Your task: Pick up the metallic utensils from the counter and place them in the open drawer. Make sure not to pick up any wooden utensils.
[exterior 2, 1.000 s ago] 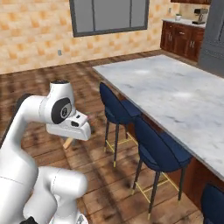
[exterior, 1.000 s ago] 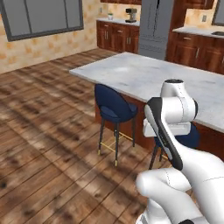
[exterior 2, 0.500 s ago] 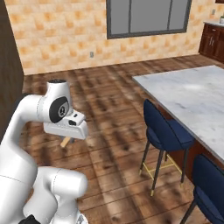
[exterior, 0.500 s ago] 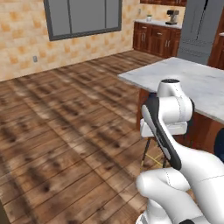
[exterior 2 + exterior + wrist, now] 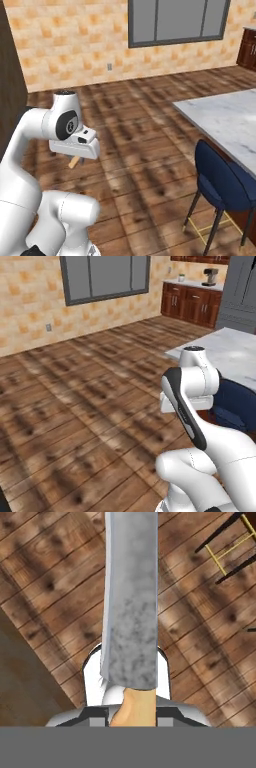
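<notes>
Whole scene has shifted versus the earlier frames: the base has turned, so both base cameras now look at far more wooden floor (image 5: 75, 406) and the tiled wall with the window (image 5: 105, 276). The counter (image 5: 225, 117), central a second ago, now sits at the right edge of both base views. One blue stool (image 5: 222, 187) shows beside it in the right base view, where two showed earlier. The arm pose looks unchanged between frames, folded close to the body with the hand tucked low.

Knife (image 5: 131, 602): flat, wide, mottled grey blade with a short tan handle. In the hand view the blade runs straight out from between the fingers toward the top edge, above the floor planks. The handle end sits right at the fingers, its tan stub between them. In the right base view a bit of tan handle pokes out below the hand.

Gripper (image 5: 132, 714): fingers narrowed, pinching the knife by its handle, one on each side. Grip unchanged from the earlier frames.

Dark stool legs with a yellow footrest (image 5: 227, 549) lie to the upper right of the blade, well apart from the fingers. A plain brown surface (image 5: 25, 682) takes up the lower left of the hand view; cannot tell what it is.
</notes>
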{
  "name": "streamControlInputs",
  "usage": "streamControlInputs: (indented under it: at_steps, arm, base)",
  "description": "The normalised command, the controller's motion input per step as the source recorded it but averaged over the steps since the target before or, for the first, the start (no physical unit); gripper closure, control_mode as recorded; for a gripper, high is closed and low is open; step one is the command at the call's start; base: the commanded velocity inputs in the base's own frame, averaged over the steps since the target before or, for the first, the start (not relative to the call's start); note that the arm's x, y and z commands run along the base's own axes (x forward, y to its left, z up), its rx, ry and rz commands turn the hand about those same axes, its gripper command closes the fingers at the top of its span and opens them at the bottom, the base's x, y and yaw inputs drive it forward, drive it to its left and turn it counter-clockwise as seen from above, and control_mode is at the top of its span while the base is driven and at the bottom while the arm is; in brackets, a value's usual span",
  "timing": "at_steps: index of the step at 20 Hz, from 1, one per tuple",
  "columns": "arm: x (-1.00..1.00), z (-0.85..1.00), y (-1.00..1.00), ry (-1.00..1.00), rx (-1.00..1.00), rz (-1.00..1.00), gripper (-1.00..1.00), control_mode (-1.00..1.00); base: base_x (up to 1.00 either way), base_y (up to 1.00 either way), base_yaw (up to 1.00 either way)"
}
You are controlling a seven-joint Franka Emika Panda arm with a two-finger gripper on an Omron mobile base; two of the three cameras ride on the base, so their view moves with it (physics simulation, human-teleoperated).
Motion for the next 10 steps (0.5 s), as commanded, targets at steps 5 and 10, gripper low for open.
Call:
streamControlInputs:
  at_steps: [5, 10]
  arm:
    - [0.00, 0.00, 0.00, 0.00, 0.00, 0.00, 1.00, 1.00]
    - [0.00, 0.00, 0.00, 0.00, 0.00, 0.00, 1.00, 1.00]
  base:
    - [1.00, 0.83, -0.08]
    - [1.00, 0.88, -0.14]
